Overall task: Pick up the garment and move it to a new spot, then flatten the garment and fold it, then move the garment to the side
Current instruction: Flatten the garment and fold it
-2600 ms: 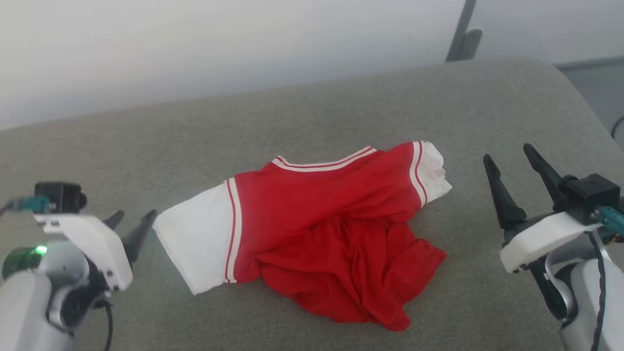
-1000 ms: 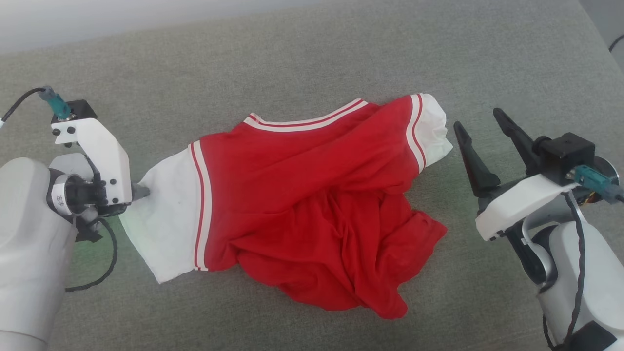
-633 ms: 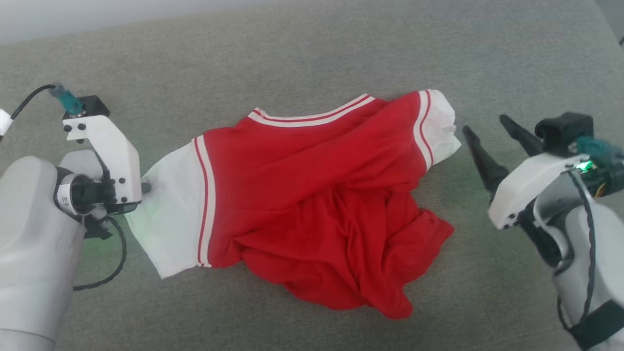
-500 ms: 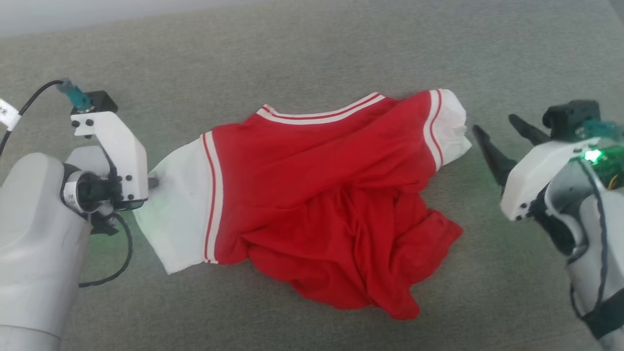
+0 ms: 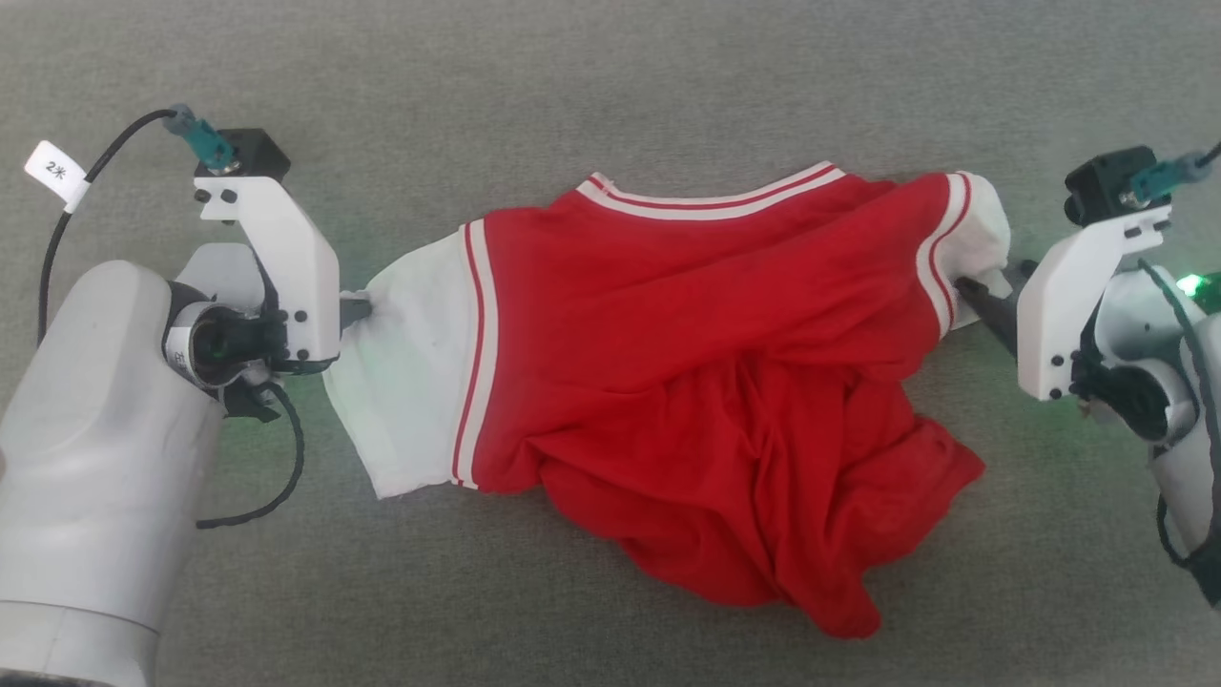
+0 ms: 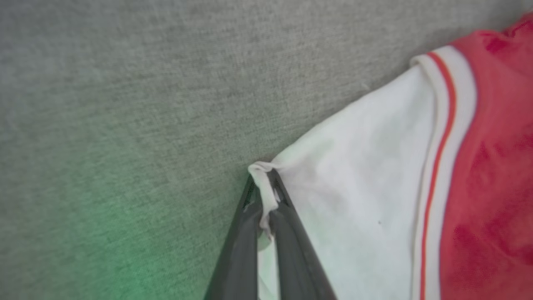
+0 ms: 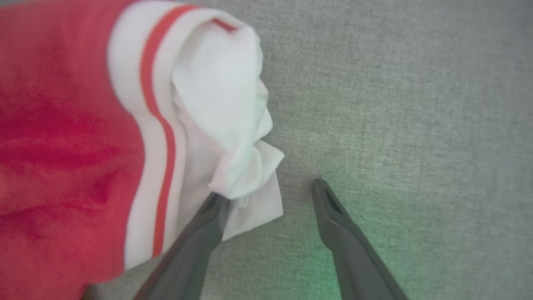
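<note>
The garment (image 5: 687, 382), a red jersey with short white sleeves and striped trim, lies crumpled on the grey surface, its lower part bunched toward the front right. My left gripper (image 5: 358, 307) is shut on the outer edge of the left white sleeve; in the left wrist view the left gripper (image 6: 264, 187) pinches a small fold of the garment (image 6: 374, 200). My right gripper (image 5: 997, 286) stands open at the right sleeve. In the right wrist view the right gripper (image 7: 268, 191) has one fingertip under the garment's (image 7: 208, 104) sleeve edge and the other over the bare grey surface.
The grey woven surface (image 5: 572, 95) runs on all sides of the garment. A black cable with a white tag (image 5: 57, 172) loops beside my left arm.
My left gripper has shut on the left sleeve's edge. My right gripper has moved in to the right sleeve, still open. The camera has tilted down, shifting the whole picture.
</note>
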You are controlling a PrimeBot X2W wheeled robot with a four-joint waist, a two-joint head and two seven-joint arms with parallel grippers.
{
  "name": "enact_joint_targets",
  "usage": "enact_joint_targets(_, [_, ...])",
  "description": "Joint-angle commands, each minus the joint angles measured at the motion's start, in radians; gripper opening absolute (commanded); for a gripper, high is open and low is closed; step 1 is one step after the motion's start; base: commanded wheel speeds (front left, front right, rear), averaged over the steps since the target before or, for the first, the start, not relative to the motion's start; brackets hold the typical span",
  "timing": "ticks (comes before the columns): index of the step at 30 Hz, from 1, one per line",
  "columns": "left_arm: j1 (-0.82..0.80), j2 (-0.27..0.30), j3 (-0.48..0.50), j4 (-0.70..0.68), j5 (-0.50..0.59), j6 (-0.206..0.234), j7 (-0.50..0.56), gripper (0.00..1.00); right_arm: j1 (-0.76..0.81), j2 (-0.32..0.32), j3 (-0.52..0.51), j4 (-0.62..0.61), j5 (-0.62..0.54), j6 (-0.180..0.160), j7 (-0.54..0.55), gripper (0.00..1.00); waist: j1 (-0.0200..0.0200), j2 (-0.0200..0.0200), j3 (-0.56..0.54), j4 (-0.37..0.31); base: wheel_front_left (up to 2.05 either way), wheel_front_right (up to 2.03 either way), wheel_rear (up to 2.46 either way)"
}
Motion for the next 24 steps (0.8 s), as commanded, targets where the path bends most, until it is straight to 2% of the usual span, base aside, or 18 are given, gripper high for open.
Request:
enact_joint_targets(1, [0.053, -0.035, -0.03, 0.052, 0.006, 0.002, -0.008, 0.0, 0.005, 0.02, 0.025, 0.022, 0.015, 0.0, 0.032, 0.12, 0.0, -0.0001, 0.007, 0.011, 0.0, 0.0, 0.0])
enact_joint_targets(2, [0.05, -0.035, -0.031, 0.055, 0.01, -0.001, -0.019, 0.0, -0.003, 0.022, 0.033, 0.029, 0.021, 0.0, 0.049, 0.0, 0.0, -0.0001, 0.007, 0.015, 0.0, 0.0, 0.0])
enact_joint_targets(6, [0.042, -0.03, -0.036, 0.07, 0.017, -0.012, -0.05, 0.0, -0.031, 0.027, 0.024, 0.047, 0.053, 0.0, 0.081, 0.0, 0.0, -0.0001, -0.008, 0.025, 0.0, 0.0, 0.0])
enact_joint_targets(10, [0.013, -0.025, -0.026, 0.072, 0.008, -0.025, -0.084, 0.0, -0.067, 0.011, 0.015, 0.042, 0.105, 0.0, 0.097, 0.0, 0.0, -0.0001, -0.061, 0.033, 0.0, 0.0, 0.0])
enact_joint_targets(16, [-0.05, -0.016, -0.008, 0.044, -0.007, -0.033, -0.122, 0.0, -0.099, -0.006, 0.007, 0.016, 0.122, 0.0, 0.086, 0.0, 0.0, -0.0001, -0.157, 0.042, 0.0, 0.0, 0.0])
enact_joint_targets(24, [-0.149, 0.011, 0.016, -0.006, -0.01, -0.021, -0.134, 0.0, -0.178, -0.02, 0.03, -0.053, 0.142, 0.0, 0.053, 0.0, 0.0, -0.0001, -0.301, 0.049, 0.0, 0.0, 0.0])
